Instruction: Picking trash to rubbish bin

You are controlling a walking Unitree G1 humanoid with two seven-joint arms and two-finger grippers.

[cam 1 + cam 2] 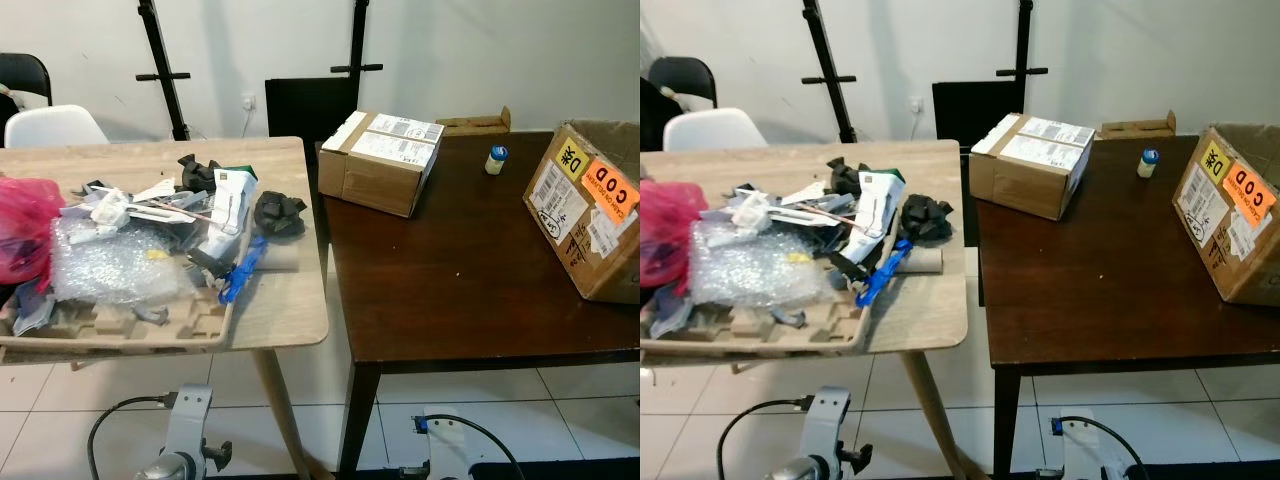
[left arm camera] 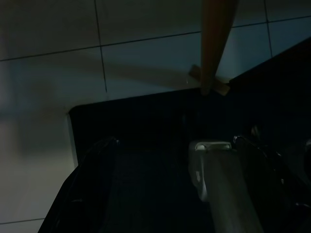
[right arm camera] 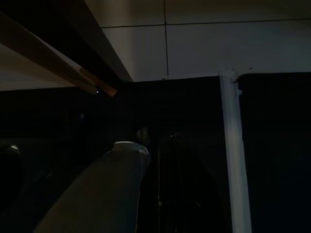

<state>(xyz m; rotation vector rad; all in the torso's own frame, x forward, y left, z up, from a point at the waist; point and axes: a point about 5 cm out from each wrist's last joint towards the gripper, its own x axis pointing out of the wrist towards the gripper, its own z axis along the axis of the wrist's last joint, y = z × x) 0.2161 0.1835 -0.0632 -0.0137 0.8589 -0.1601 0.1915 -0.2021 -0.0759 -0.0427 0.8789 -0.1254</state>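
Note:
A heap of trash lies on the light wooden table (image 1: pixel 285 310) at my left. It holds bubble wrap (image 1: pixel 110 262), a red plastic bag (image 1: pixel 25 235), a moulded cardboard tray (image 1: pixel 130 325), white packets (image 1: pixel 228 205), a blue strip (image 1: pixel 240 272), a crumpled black piece (image 1: pixel 278 214) and a cardboard tube (image 1: pixel 283 260). Both arms hang idle below the table tops, the left arm (image 1: pixel 186 435) and the right arm (image 1: pixel 445 445). Their wrist views are very dark, showing floor tiles (image 2: pixel 146 53) and a wooden table leg (image 2: pixel 216 39).
A dark brown table (image 1: pixel 450 290) stands to the right. On it are a sealed cardboard box (image 1: pixel 380 160), a larger box with COD labels (image 1: pixel 595 205) and a small blue-capped bottle (image 1: pixel 496 159). A white chair (image 1: pixel 55 125) and black stands are behind.

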